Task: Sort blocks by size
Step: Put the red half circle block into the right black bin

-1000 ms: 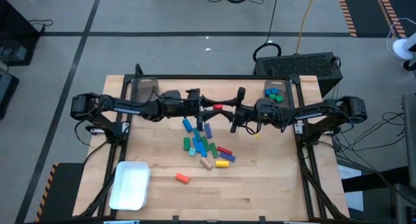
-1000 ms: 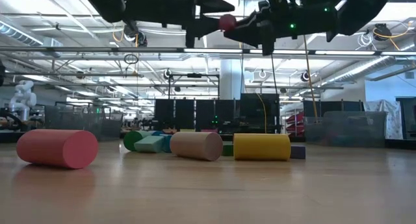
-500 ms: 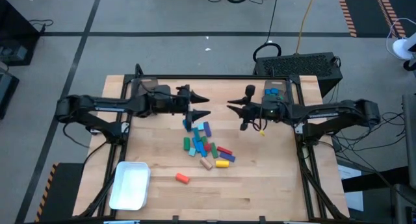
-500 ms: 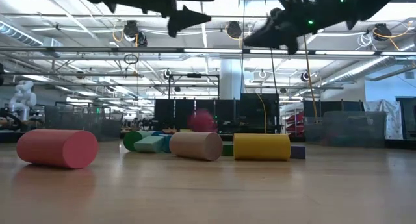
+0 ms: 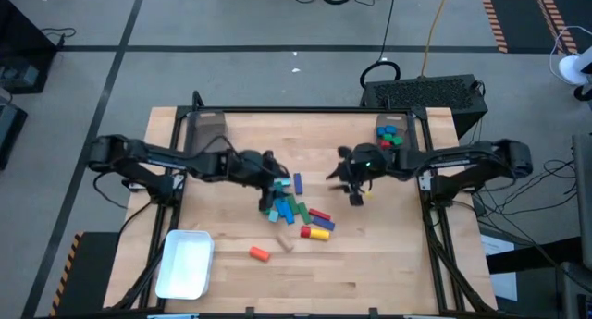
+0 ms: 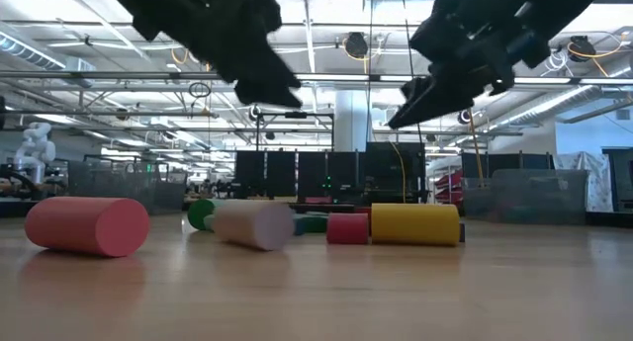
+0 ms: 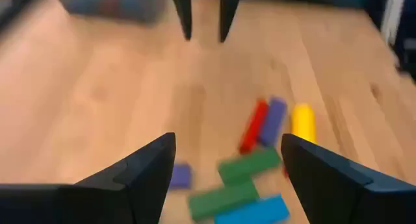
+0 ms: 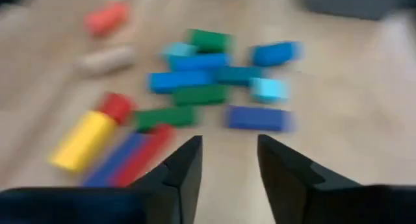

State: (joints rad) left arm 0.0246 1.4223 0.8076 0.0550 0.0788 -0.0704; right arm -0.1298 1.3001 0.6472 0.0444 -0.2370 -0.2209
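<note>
The blocks [image 5: 291, 210] lie in a loose pile at mid-table: blue, green, red and purple bars, a yellow cylinder [image 6: 413, 224] and a small red block [image 6: 346, 228] beside it. A tan cylinder [image 6: 252, 224] and an orange-red cylinder [image 5: 259, 253] lie nearer the front edge. My left gripper [image 5: 276, 178] hangs open above the pile's left end, with nothing between its fingers [image 7: 149, 165]. My right gripper [image 5: 352, 188] hangs open to the right of the pile, tipped down toward it and also empty [image 8: 229, 141].
A white tray [image 5: 185, 263] sits at the near left corner. A clear bin [image 5: 205, 127] stands at the far left. A bin holding a few blocks [image 5: 391, 134] stands at the far right. Bare wood lies along the near edge, right of the tray.
Both grippers, which met high over mid-table around a small red block, have drawn apart. They have then sunk toward the pile and tipped nose-down. The red block has fallen and lies beside the yellow cylinder. The tan cylinder has rolled toward the near edge.
</note>
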